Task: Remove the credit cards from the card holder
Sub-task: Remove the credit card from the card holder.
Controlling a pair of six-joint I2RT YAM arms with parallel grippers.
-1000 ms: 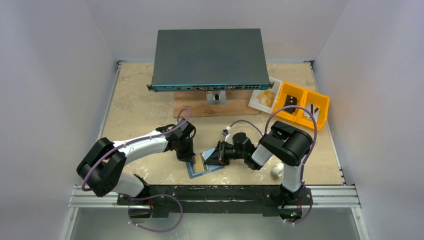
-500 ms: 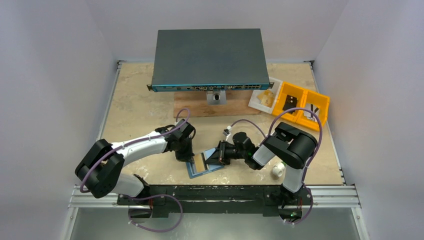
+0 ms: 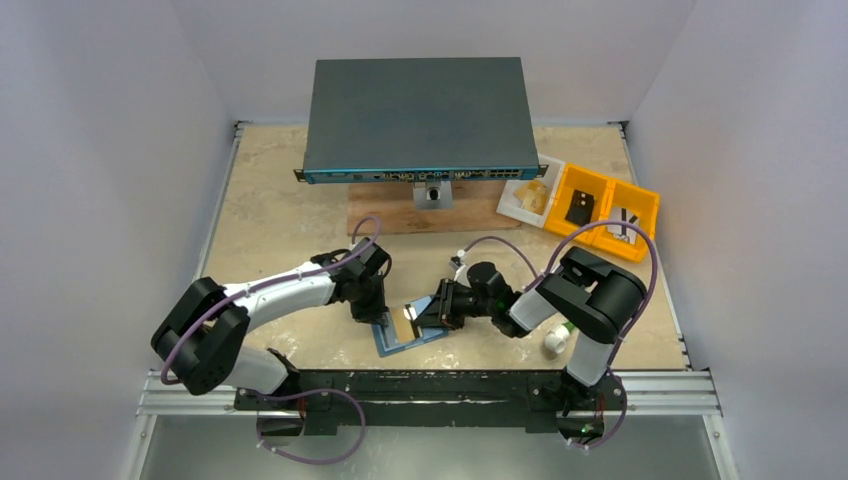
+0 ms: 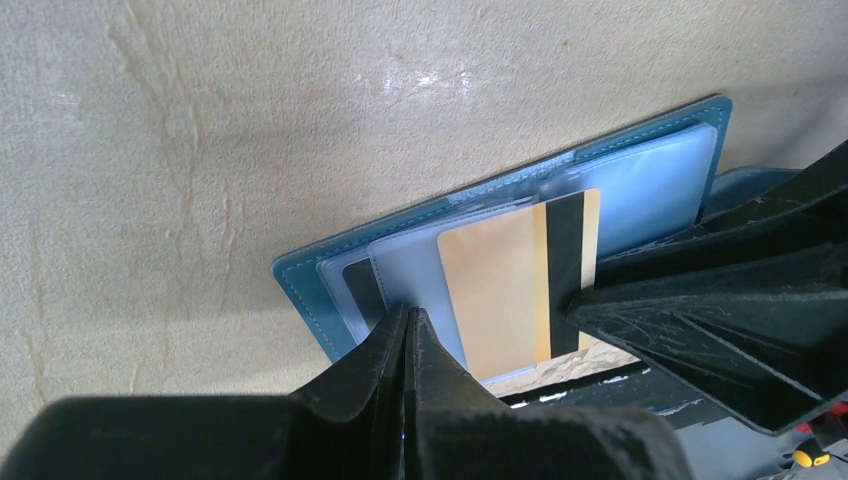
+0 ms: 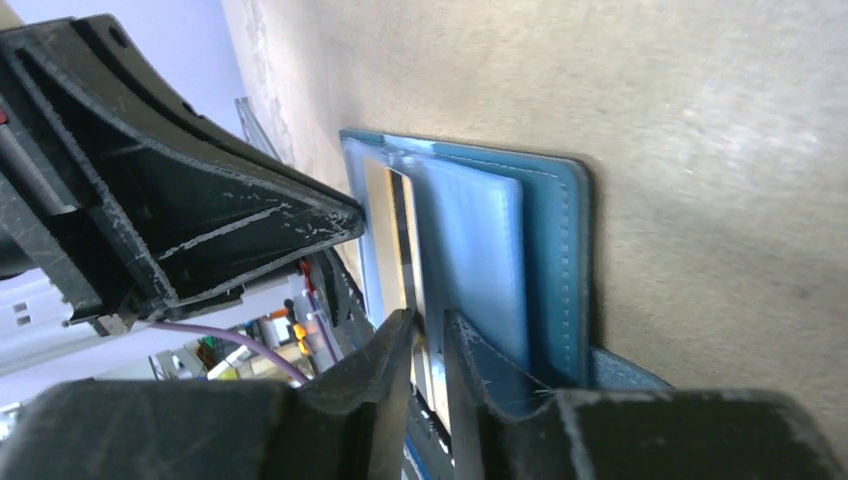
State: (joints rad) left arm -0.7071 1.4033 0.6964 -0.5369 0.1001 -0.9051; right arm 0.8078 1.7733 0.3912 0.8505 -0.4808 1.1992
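Note:
The steel-blue card holder (image 3: 392, 346) lies open on the table near the front edge, between my two grippers. In the left wrist view the card holder (image 4: 300, 282) shows clear inner sleeves, with a tan credit card (image 4: 495, 290) with a black stripe sticking partly out of one. My left gripper (image 4: 409, 316) is shut, its tips pressed down on a sleeve. My right gripper (image 5: 426, 322) is slightly open around the edge of the tan card (image 5: 380, 240), still partly in the card holder (image 5: 560, 250). A dark card edge shows in another sleeve.
A large dark grey box (image 3: 415, 115) stands on a wooden board (image 3: 385, 218) at the back. Yellow bins (image 3: 602, 212) and a white tray (image 3: 528, 196) sit at the back right. A small white object (image 3: 553, 343) lies by the right arm's base.
My right gripper has drawn back slightly to the right with the tan card, and its elbow has swung right. My left gripper has stayed pressed on the card holder.

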